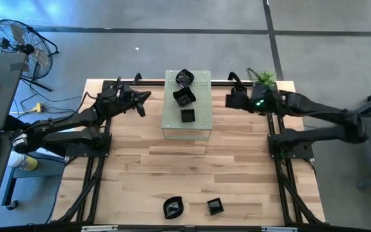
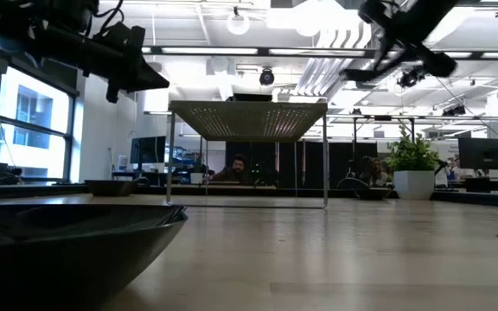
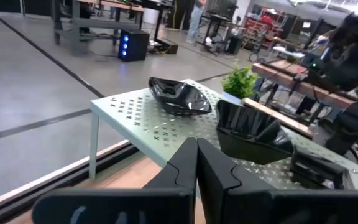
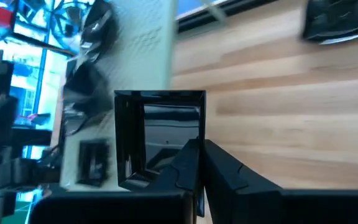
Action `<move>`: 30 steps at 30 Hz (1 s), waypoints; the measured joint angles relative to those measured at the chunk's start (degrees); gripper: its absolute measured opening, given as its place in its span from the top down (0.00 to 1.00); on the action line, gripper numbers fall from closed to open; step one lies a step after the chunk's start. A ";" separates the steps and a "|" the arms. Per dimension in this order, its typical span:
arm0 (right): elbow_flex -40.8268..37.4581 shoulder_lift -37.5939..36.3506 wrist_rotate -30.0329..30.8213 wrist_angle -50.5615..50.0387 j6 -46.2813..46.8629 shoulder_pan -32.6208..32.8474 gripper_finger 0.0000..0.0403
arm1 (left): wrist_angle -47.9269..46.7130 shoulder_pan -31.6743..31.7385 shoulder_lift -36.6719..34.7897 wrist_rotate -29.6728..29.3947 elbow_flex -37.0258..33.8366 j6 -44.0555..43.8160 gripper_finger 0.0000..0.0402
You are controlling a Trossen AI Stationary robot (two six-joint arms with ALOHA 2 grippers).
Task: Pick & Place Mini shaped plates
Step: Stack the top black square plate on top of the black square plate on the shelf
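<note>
Three plates [image 1: 185, 96] sit on the box [image 1: 201, 122], two at the table's near edge. My right gripper [image 4: 197, 163] clamps another, raised; left gripper [image 3: 196, 163] closed, raised.

Grey floor [image 1: 172, 16], standing fan [image 1: 18, 42], bright ceiling lights [image 2: 318, 17] overhead.

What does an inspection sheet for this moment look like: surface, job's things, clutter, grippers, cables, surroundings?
Surface: wooden table, pale green perforated stand at the far edge.
Job's things: three black mini plates on the stand; two more at the near edge; square plate in the right gripper.
Clutter: small potted plant at the far right corner.
Grippers: left gripper shut, empty, beside the stand; right gripper shut on the square plate, right of the stand.
Cables: on the floor near the fan.
Surroundings: a person seated beyond the table.
</note>
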 joint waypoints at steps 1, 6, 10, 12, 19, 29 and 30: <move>1.61 2.23 1.20 0.03 1.42 2.12 0.98 | -0.04 0.00 0.00 0.02 0.00 0.09 1.00; 10.07 15.18 3.88 0.89 5.96 9.40 0.98 | 0.30 -0.02 0.00 0.06 -0.02 -0.51 1.00; 16.89 24.56 3.62 1.87 7.51 11.36 0.98 | 0.27 -0.02 0.00 0.06 -0.02 0.00 1.00; 19.80 28.53 2.34 2.34 7.53 11.38 0.98 | 0.07 -0.02 0.00 0.06 -0.02 0.17 1.00; 27.59 38.89 -1.00 4.23 6.10 10.92 0.98 | -2.03 -0.02 0.02 0.09 -0.02 0.19 1.00; 29.99 43.03 -3.71 4.27 4.50 10.81 0.95 | -3.30 -0.02 0.02 0.15 -0.02 0.19 1.00; 30.01 43.03 -3.38 4.27 4.47 10.81 0.93 | -3.24 -0.02 0.02 0.36 -0.02 0.19 1.00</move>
